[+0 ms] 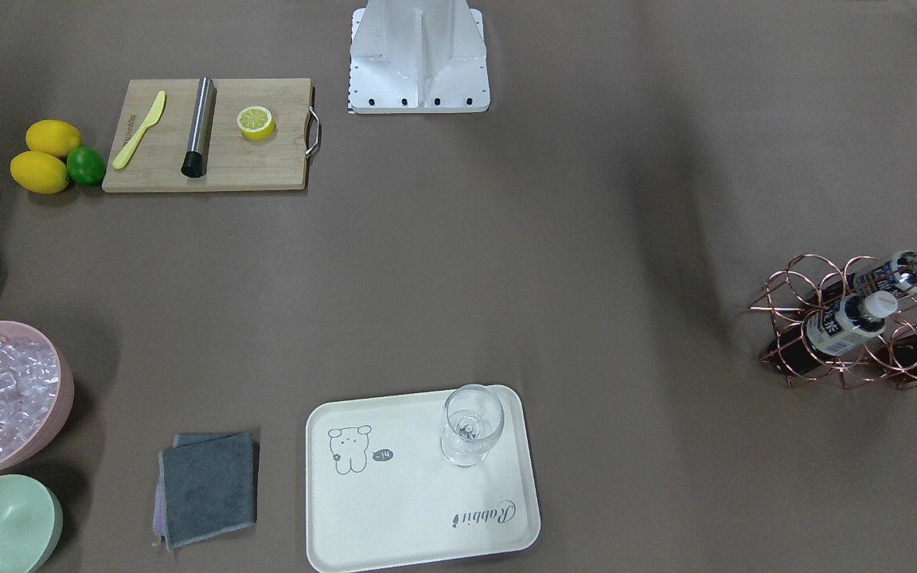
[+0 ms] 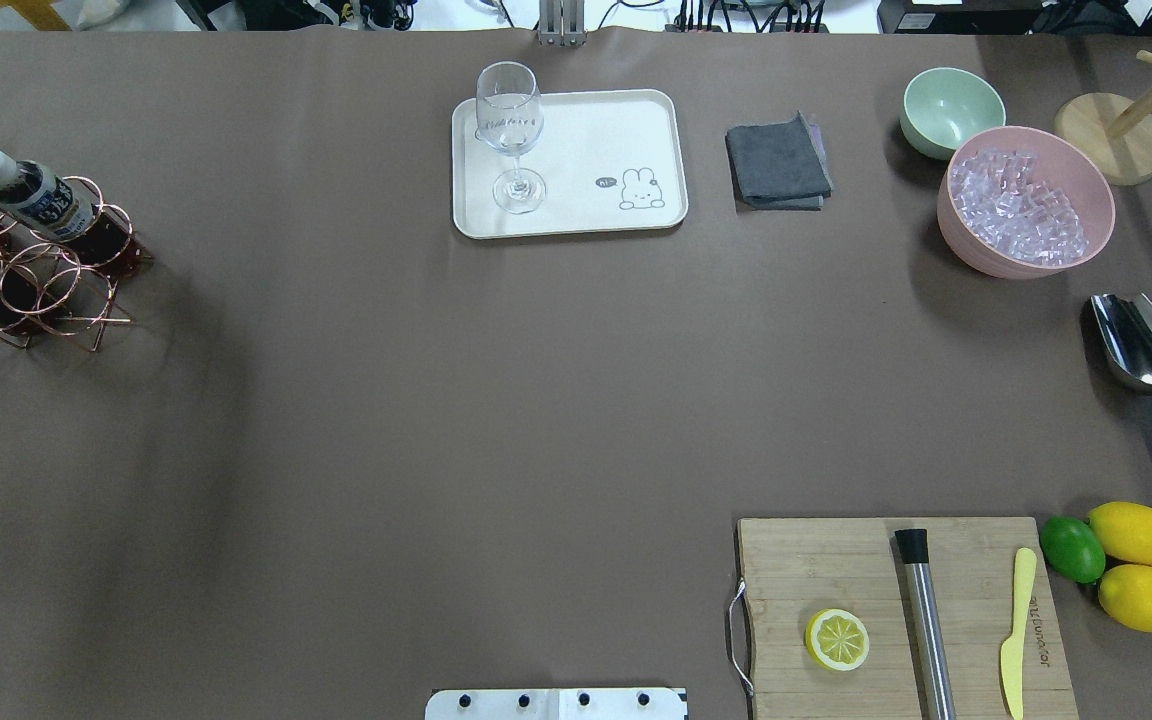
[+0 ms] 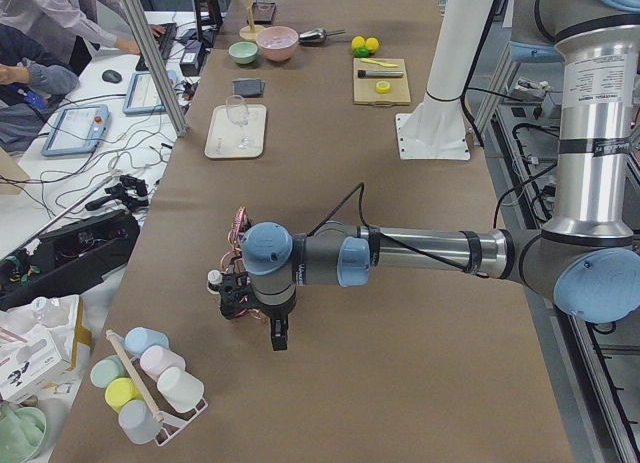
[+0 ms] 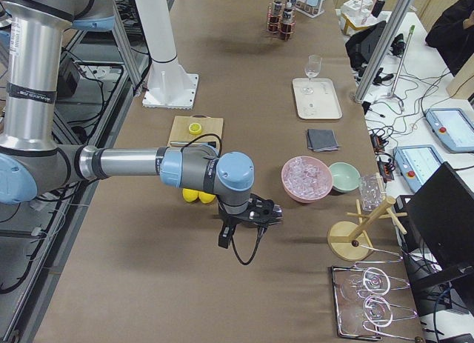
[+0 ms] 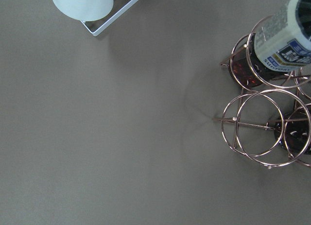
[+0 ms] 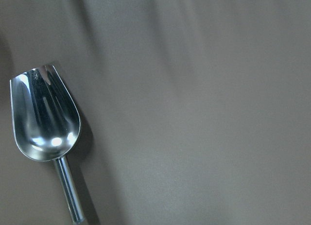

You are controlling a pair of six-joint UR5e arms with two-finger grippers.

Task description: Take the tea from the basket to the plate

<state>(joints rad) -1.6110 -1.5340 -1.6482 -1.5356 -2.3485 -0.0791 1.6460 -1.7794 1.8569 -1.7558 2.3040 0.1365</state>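
Mainly a risk of dragging the rack

Front view: a tea bottle (image 1: 844, 325) lies slanted in the copper wire basket (image 1: 805, 280), well apart from the cream tray (image 1: 419, 509). A wine glass (image 1: 470, 426) stands on that tray, and a careless put-down could knock it over.

Left side view: the left gripper (image 3: 243, 301) hangs just beside the basket. Its fingers are apart.

Left wrist view: the bottle passes through rings, so a crooked pull may drag the rack across the bench (image 5: 121, 137).

Right side view: the right gripper (image 4: 261, 210) is far from the basket, and its fingers are apart.

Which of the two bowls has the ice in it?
The pink bowl, filled with clear ice cubes. The smaller pale green bowl beside it is empty.
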